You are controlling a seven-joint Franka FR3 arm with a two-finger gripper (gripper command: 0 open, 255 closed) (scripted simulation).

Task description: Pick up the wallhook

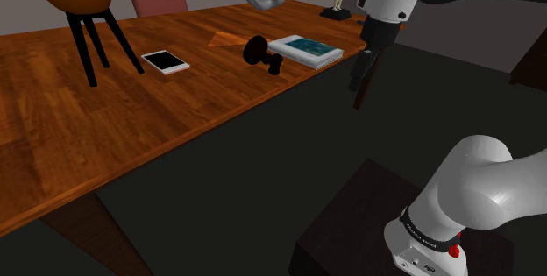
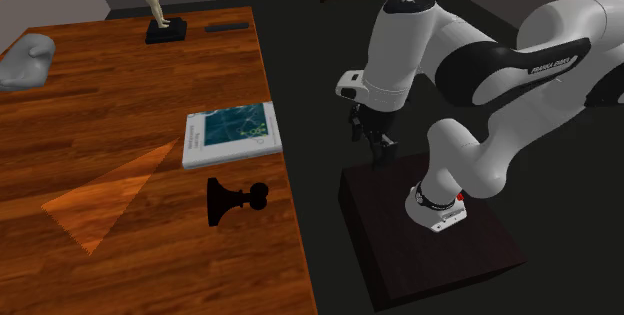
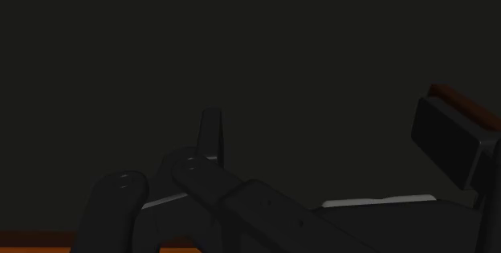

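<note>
Black wallhook [image 1: 263,53] lies near the wooden table's [image 1: 131,134] edge, just beside a book [image 1: 305,49]; gripper [image 2: 380,151], open or closed cannot be told, hangs beyond that edge. Approaching low, it could strike the table rim.

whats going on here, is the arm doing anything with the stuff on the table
Not yet. The robot arm's black gripper hangs off to the side of the wooden table, above the dark floor and away from everything on it. The black wallhook it is meant to pick up lies untouched on the table, beside a book near the edge.
</note>
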